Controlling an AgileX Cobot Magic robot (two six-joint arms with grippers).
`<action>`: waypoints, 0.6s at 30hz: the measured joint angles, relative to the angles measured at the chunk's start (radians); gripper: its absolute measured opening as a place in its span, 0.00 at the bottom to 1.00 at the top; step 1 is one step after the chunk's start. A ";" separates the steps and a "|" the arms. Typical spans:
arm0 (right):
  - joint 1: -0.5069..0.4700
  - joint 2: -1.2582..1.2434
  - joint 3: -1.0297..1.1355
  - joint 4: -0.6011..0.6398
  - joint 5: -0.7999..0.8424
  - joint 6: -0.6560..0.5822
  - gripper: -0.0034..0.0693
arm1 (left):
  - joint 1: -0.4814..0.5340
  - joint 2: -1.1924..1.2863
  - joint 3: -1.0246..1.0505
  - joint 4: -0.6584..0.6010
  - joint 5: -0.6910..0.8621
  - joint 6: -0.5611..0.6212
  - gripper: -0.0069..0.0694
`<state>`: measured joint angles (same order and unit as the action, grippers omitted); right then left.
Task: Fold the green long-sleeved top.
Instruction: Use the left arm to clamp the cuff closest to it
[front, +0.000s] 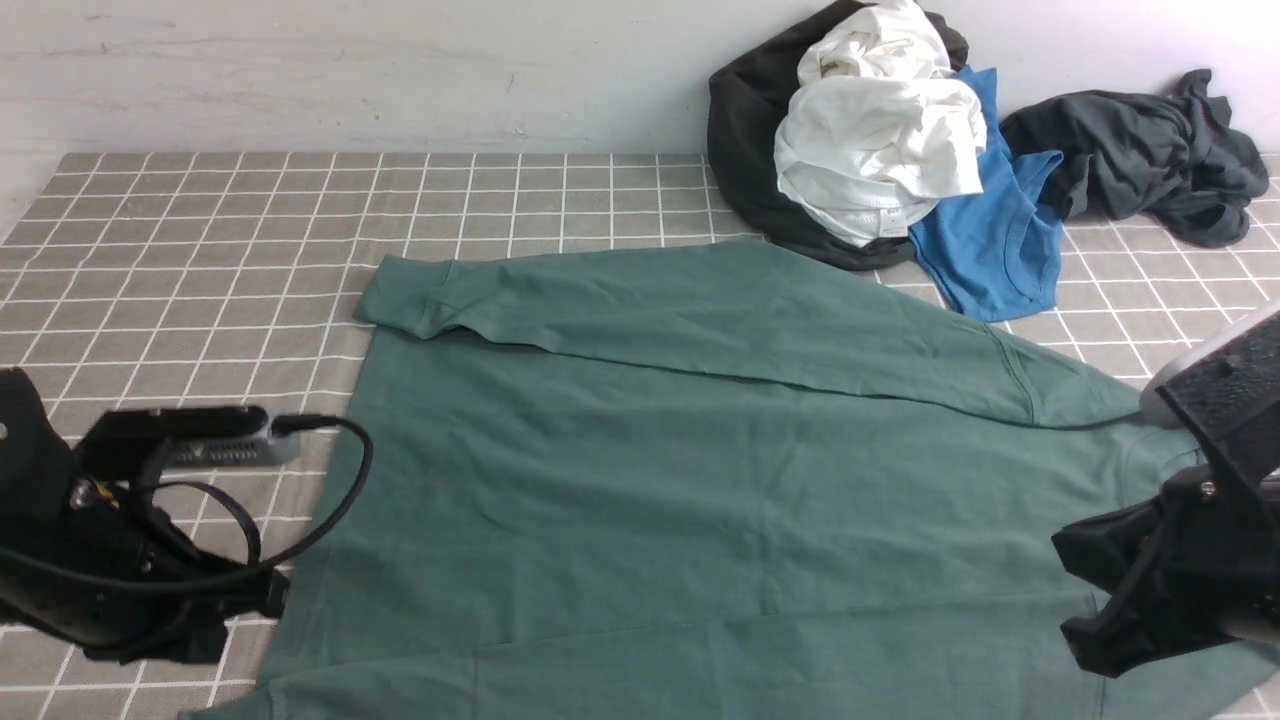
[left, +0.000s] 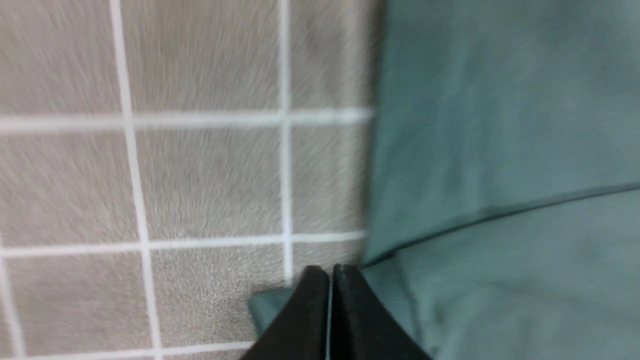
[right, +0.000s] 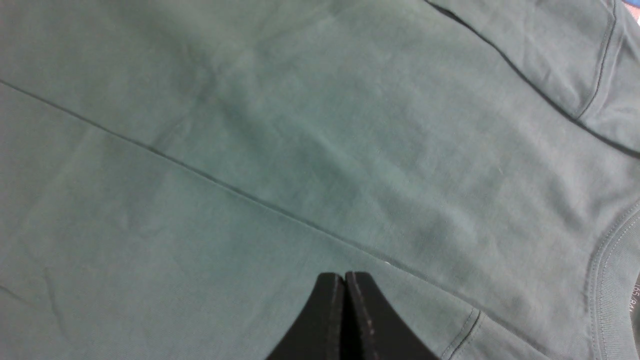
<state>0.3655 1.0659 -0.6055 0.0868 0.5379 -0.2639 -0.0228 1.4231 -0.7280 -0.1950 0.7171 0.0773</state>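
The green long-sleeved top (front: 650, 480) lies flat on the checked cloth, its collar to the right. One sleeve (front: 700, 300) is folded across the far edge, another fold runs along the near edge. My left gripper (front: 275, 597) is low at the top's left edge. In the left wrist view it (left: 330, 272) is shut, its tips over a green cuff (left: 265, 307) of the top (left: 500, 150). My right gripper (front: 1075, 600) is over the top's right side. In the right wrist view it (right: 344, 275) is shut above the flat fabric (right: 300, 125), near the ribbed collar (right: 610, 280).
A pile of clothes sits at the back right: a black garment (front: 745, 150), a white one (front: 880, 140), a blue one (front: 990, 230) and a dark grey one (front: 1140, 150). The grey checked tablecloth (front: 200, 230) stretches left and back to a white wall.
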 joint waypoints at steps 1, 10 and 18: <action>0.000 0.000 0.000 0.000 0.000 0.000 0.03 | -0.020 -0.058 -0.034 0.000 0.019 0.002 0.08; 0.000 0.000 0.000 0.000 0.000 0.000 0.03 | -0.053 -0.140 -0.082 0.040 0.205 -0.012 0.12; 0.000 0.000 0.000 0.019 0.000 0.000 0.03 | 0.074 0.036 0.070 0.022 0.070 -0.009 0.50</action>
<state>0.3655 1.0659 -0.6055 0.1055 0.5379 -0.2639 0.0516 1.4588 -0.6579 -0.1729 0.7870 0.0686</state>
